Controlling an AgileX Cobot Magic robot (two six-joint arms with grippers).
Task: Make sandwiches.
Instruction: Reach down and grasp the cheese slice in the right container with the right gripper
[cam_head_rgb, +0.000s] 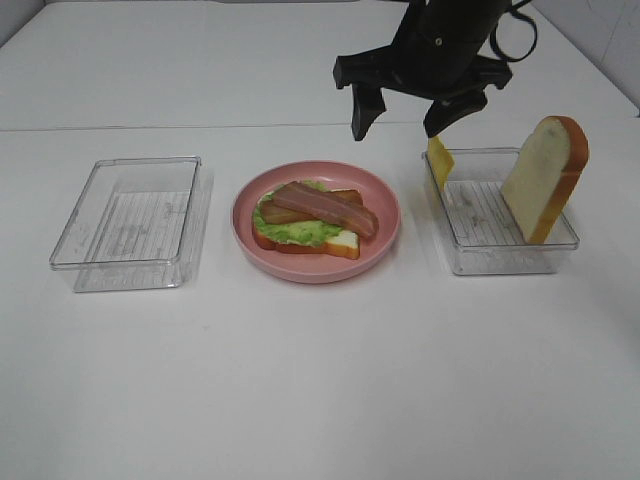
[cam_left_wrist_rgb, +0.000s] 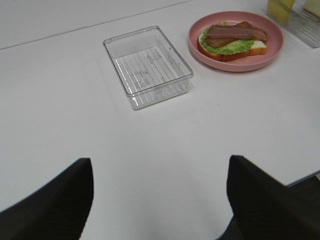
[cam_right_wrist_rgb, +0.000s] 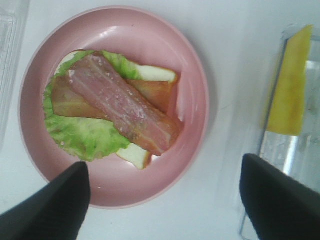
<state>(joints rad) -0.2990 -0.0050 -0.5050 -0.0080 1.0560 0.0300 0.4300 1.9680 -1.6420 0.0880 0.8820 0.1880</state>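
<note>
A half-built sandwich sits on a round pink plate (cam_head_rgb: 300, 268) at the middle of the white bench. One bread slice (cam_head_rgb: 341, 243) lies flat, with a ruffled lettuce leaf (cam_head_rgb: 298, 231) over it and two overlapping bacon strips (cam_head_rgb: 320, 208) on top. Just right of the plate, a clear tray (cam_head_rgb: 500, 257) holds the two pieces not yet used. A yellow cheese slice (cam_head_rgb: 440, 160) stands on edge, leaning against the tray wall nearest the plate. A second bread slice (cam_head_rgb: 545, 178) stands upright at the tray's far right corner, apart from the cheese.

My right jaws hang above the bench between plate and tray, spread wide and holding nothing. My left jaws, also spread with nothing between them, hover over bare bench, well short of another clear tray (cam_left_wrist_rgb: 147, 65).

I judge the cheese comes next. To do it well, I should bring the right jaws down over its upper edge, turned so they close on its two flat faces. They must stay clear of the wall it leans on. I should lift straight up, then lay it flat and centred over the bacon, so the top bread can sit level.
</note>
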